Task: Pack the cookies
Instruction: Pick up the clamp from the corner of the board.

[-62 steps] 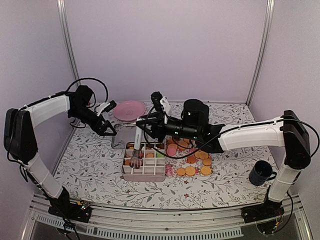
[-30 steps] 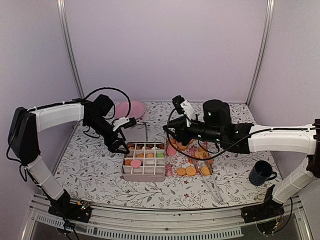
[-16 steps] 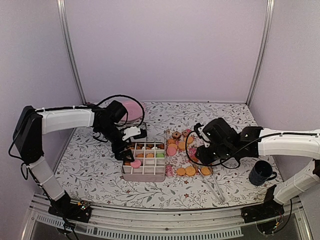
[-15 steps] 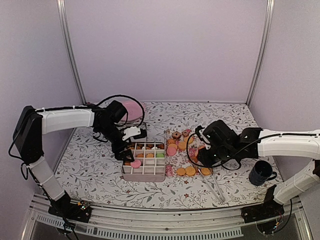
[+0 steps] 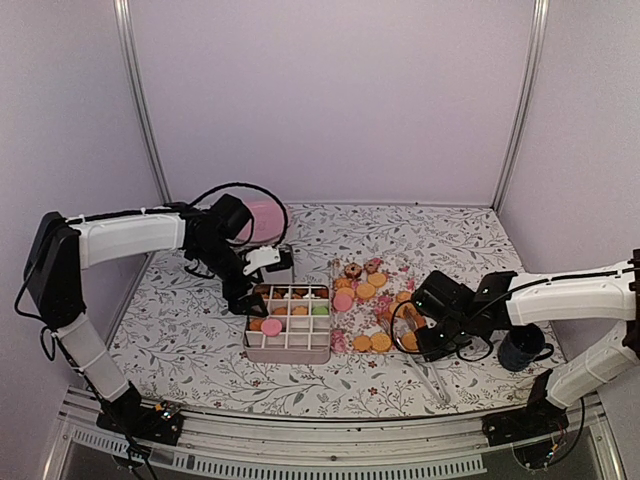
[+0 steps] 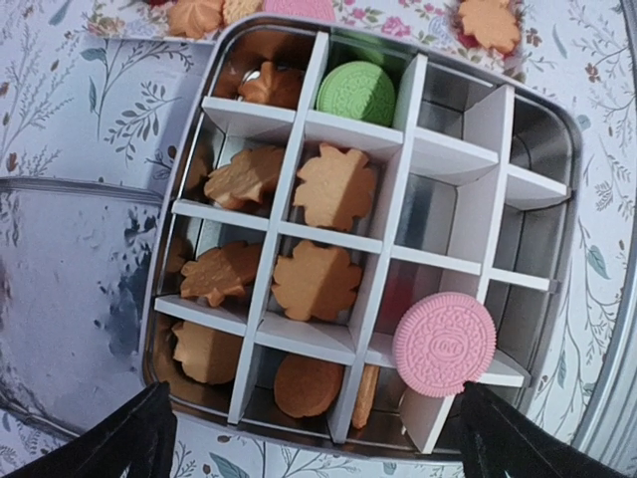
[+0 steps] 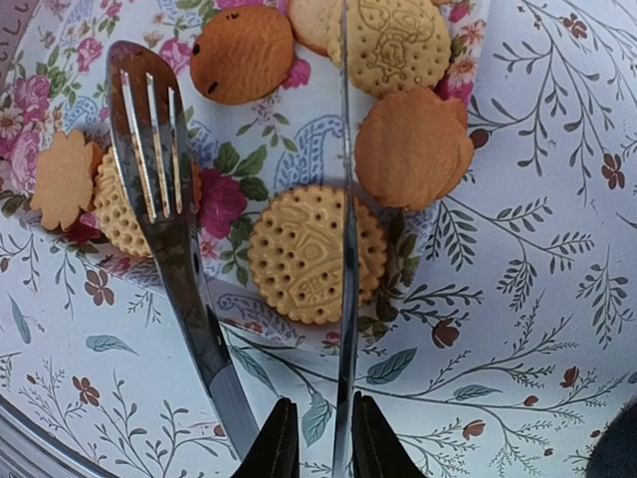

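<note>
Embossed mark on pink cookie [image 6: 444, 344], illegible

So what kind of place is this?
Probably a robot test booth: plain lilac panel walls, two white robot arms bolted to a grey metal rail, a floral tablecloth staged with small round cookies.

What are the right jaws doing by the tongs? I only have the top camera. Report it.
Observer: The right gripper has its jaws astride one thin arm of the tongs; clamped or not, I cannot tell.
Operator: Now check the box under the left arm.
Observer: A pink cookie lies on top of the dividers, not down in a cell.
Operator: Report the left jaws.
Observer: The left gripper stands wide open above the box, holding nothing.
</note>
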